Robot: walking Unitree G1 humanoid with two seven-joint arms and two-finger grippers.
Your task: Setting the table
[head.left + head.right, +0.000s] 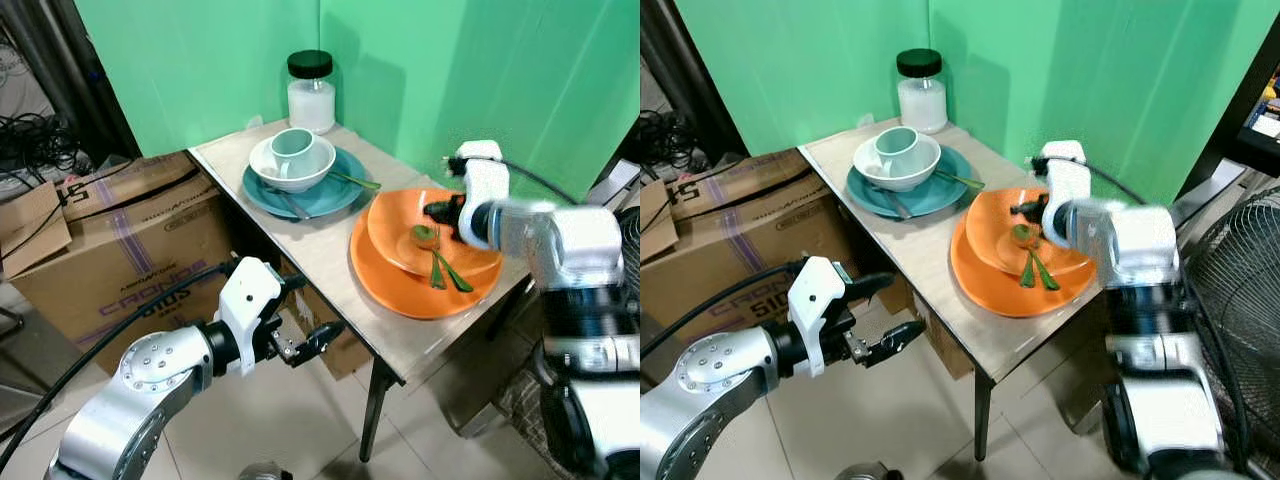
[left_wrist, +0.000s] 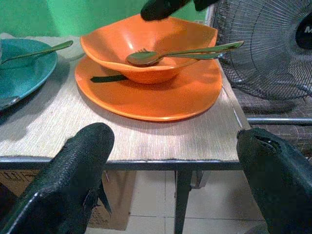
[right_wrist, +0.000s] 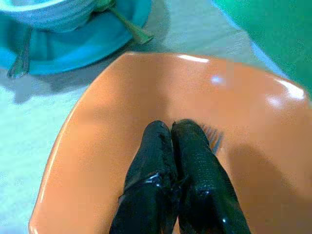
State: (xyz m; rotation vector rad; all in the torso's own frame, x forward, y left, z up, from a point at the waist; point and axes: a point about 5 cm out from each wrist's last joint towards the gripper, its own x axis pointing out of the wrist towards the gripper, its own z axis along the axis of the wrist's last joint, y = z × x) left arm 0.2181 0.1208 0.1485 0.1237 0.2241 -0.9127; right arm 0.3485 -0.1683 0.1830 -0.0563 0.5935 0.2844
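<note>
- Orange bowl sits on an orange plate at the table's near end, holding a fork and spoon.
- Right gripper, fingers pressed together, hovers over the bowl.
- Left gripper, fingers spread, hangs beside the table, empty.

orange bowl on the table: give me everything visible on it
The orange bowl is shallow and wide, glossy like plastic or glazed ceramic, with a wavy, roughly squared rim. It sits upright on a larger orange plate at the table's near right end, beside the teal place setting. A green-tinted spoon and fork lie inside, handles out over the rim. The right gripper, fingers together, is above the bowl over the cutlery.
</note>
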